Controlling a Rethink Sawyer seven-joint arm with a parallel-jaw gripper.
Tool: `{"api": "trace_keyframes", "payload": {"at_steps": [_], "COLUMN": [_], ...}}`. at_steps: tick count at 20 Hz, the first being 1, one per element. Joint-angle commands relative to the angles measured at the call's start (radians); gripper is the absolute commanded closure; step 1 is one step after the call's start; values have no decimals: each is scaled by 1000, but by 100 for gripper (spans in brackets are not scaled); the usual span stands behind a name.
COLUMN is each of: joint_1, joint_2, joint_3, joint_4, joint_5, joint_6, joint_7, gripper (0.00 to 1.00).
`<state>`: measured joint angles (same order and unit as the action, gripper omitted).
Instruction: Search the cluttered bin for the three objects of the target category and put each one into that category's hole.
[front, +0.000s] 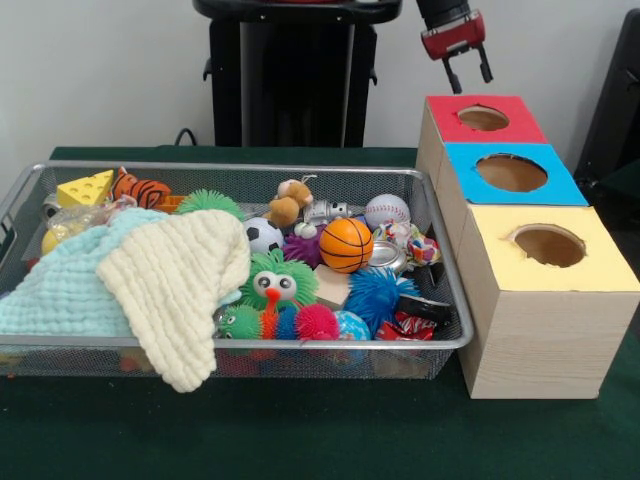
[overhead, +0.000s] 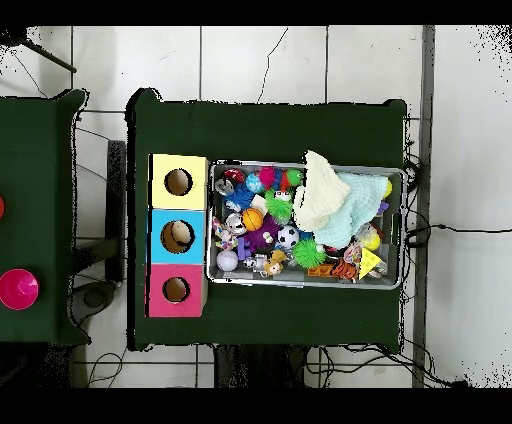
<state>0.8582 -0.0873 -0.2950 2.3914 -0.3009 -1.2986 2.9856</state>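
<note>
The bin (front: 240, 170) is a wide, shallow wire-mesh basket on the green tabletop (front: 300, 430), crowded with toys. A brown plush monkey (front: 289, 201) with a tan face sits near its far wall, between a green spiky ball (front: 208, 202) and a small grey toy (front: 324, 212). An orange striped plush tiger (front: 140, 188) lies at the far wall beside a yellow cheese wedge (front: 86, 188). Two cloths, one pale blue (front: 60, 290) and one cream (front: 175, 280), are heaped over one end of the bin, and the cream one hangs over the near rim, hiding whatever lies under them. Around the monkey lie a soccer ball (front: 263, 235), a basketball (front: 346, 244), a baseball (front: 387, 211) and more spiky balls.

Just beside the bin stands a row of three wooden boxes; the red-topped one carries a hole (front: 483, 118), and so do the blue (front: 511, 172) and yellow (front: 549, 245) ones. The gripper (front: 467, 72) hangs behind the red-topped box, fingers (front: 451, 76) spread and holding nothing.
</note>
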Motion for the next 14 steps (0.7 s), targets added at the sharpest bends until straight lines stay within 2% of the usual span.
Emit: {"api": "trace_keyframes", "payload": {"at_steps": [1, 5, 14], "joint_1": [-77, -103, -153], "joint_2": [302, 302, 332], "joint_3": [-59, -83, -166], "joint_4": [263, 258, 173], "joint_5": [-216, -242, -349], "joint_6": [530, 530, 506], "joint_7": [-11, -19, -62], "gripper": [0, 0, 0]}}
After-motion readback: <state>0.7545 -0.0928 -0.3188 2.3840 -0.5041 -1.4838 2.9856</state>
